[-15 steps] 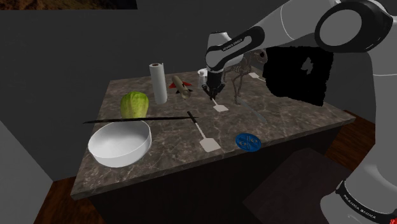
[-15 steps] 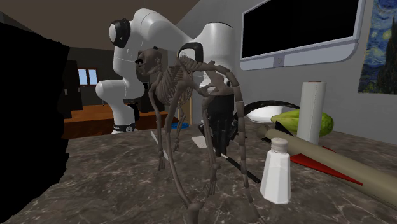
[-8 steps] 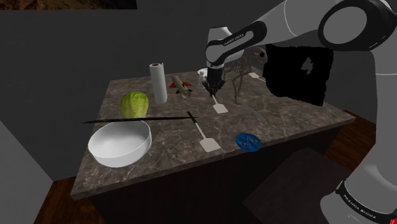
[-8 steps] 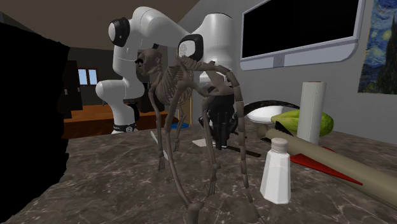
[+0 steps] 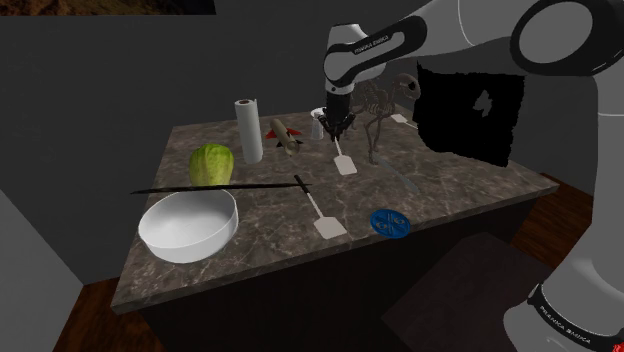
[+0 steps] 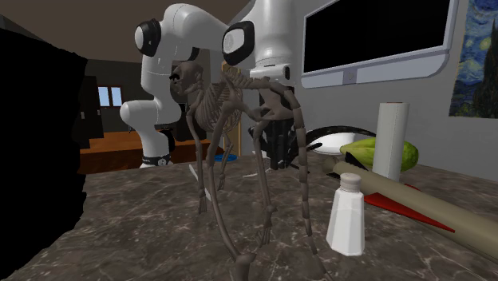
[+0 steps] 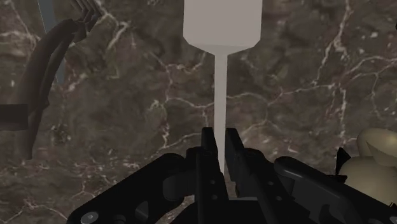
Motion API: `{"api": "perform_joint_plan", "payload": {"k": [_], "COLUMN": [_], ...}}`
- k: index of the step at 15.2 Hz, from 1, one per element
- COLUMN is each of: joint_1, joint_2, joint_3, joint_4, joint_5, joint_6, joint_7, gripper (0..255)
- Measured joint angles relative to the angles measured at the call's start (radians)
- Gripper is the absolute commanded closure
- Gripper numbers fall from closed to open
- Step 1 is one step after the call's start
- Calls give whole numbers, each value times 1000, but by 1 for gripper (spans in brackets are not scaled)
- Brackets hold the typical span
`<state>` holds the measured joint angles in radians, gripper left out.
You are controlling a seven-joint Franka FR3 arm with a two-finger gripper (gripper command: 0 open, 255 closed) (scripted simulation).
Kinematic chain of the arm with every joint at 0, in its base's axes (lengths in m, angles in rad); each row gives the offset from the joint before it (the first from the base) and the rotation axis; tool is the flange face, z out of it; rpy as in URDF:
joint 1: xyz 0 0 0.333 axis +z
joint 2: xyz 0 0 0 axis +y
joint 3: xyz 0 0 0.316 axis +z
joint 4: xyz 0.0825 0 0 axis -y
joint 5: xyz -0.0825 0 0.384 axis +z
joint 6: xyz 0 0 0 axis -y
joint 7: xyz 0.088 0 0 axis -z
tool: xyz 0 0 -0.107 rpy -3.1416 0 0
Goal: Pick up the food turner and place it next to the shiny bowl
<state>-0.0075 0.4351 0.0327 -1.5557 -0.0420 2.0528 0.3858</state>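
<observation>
Over the dark marble countertop [image 5: 450, 170], now rising with pale flat turner [image 7: 221, 22] pinched in black two-finger gripper [image 7: 219, 132]; next, to white round bowl [image 5: 188, 222].

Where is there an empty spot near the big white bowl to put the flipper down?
Bare tabletop lies between the white bowl and the other turner lying flat. Crowded at the back: paper roll, rolling pin, skeleton. The gripper clasps the held turner.

Countertop [image 7: 114, 95]: dark veined marble, smooth. Food turner [image 7: 220, 76]: plain matt grey. Tool [image 7: 218, 143]: matt black.
</observation>
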Motion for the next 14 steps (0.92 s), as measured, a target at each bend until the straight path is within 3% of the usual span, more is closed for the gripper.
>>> {"api": "perform_joint_plan", "payload": {"k": [14], "joint_1": [1], "joint_2": [-27], "joint_3": [1], "joint_4": [145], "joint_5": [3], "joint_6": [-172], "joint_7": [-5], "gripper": [255]}}
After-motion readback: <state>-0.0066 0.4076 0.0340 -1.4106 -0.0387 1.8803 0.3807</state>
